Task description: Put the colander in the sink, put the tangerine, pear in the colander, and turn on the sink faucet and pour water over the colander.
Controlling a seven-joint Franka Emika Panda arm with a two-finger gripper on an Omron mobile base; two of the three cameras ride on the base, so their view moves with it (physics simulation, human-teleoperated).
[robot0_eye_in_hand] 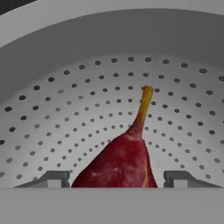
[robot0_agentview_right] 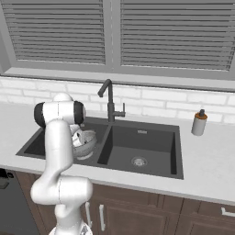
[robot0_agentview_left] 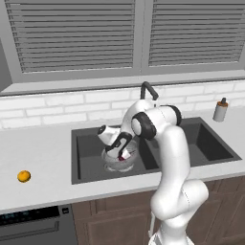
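Note:
The silvery perforated colander stands in the left basin of the dark sink. My gripper reaches down into it. In the hand view the dark red pear, stem pointing up, lies against the colander wall between my fingertips, with the gripper closed on it. The orange tangerine rests on the counter far to the left. The dark faucet rises behind the sink; no water shows.
A white soap dispenser stands on the counter right of the sink. The right basin holds only its drain. A tiled wall and shuttered windows back the counter.

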